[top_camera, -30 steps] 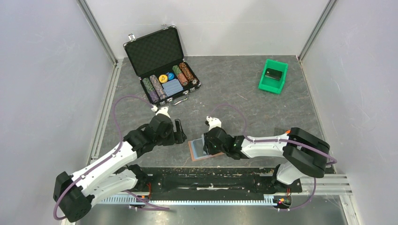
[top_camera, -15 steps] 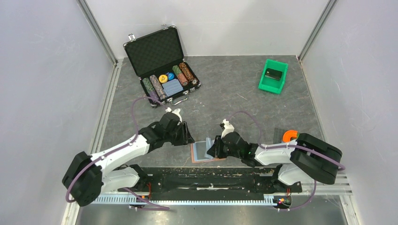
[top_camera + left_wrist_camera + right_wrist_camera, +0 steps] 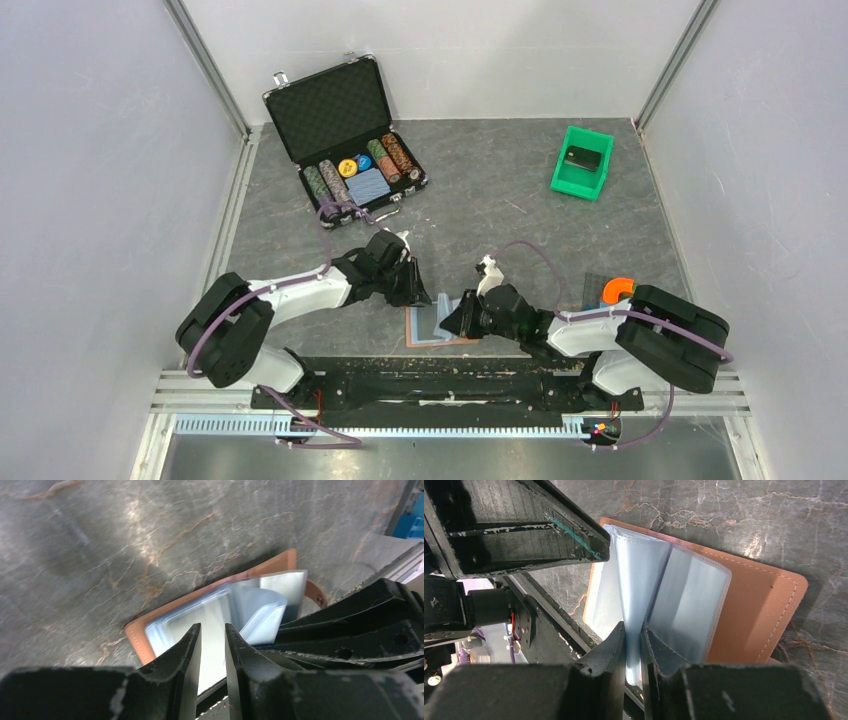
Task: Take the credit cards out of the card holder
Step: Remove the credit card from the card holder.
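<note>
Although nearly pressed together at the left gripper [image 3: 212, 628], cannot tell of any hold. Between, card holder [image 3: 751, 602] open at near edge of table [image 3: 500, 200]: light, floppy. Pinched in right gripper [image 3: 633, 630]: one limp plastic sleeve [image 3: 644, 580]. No credit cards seen; likely stiff, slick; take by an exposed edge.
</note>
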